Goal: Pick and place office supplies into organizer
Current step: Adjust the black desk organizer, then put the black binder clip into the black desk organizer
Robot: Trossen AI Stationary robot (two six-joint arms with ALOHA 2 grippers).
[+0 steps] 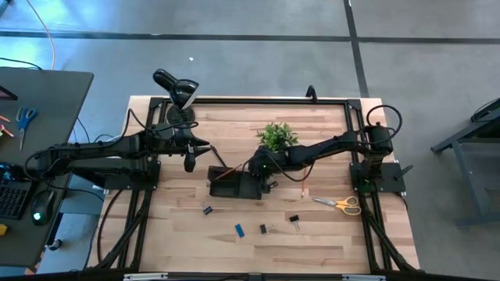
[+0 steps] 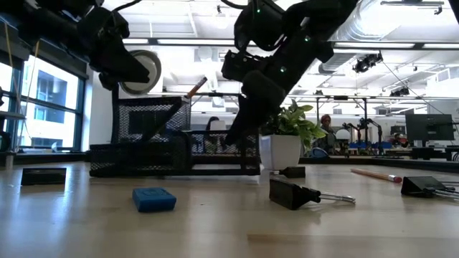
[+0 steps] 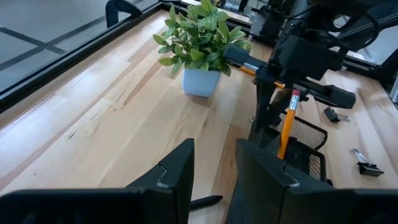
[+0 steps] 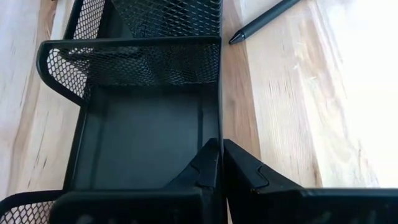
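1. Black wire mesh makes up the organizer (image 1: pixel 234 184), which sits near the middle of the tabletop (image 1: pixel 328 234), just in front of the potted plant (image 1: pixel 276 136).
2. One orange pencil (image 3: pixel 286 124) stands slanted inside it, so I judge the task only just begun.
3. The right hand (image 4: pixel 221 163) is at the organizer's side wall, its fingers closed on the rim of the mesh.
4. Left outside: binder clips (image 1: pixel 294 222), a blue eraser (image 2: pixel 153 198), the yellow-handled scissors (image 1: pixel 341 204), another pencil (image 2: pixel 375 174) and a dark pen (image 4: pixel 264 20) just beside the mesh wall.
5. The left hand (image 3: pixel 214 171) waits toward the lamp (image 1: pixel 176 90), fingers spread, holding nothing.
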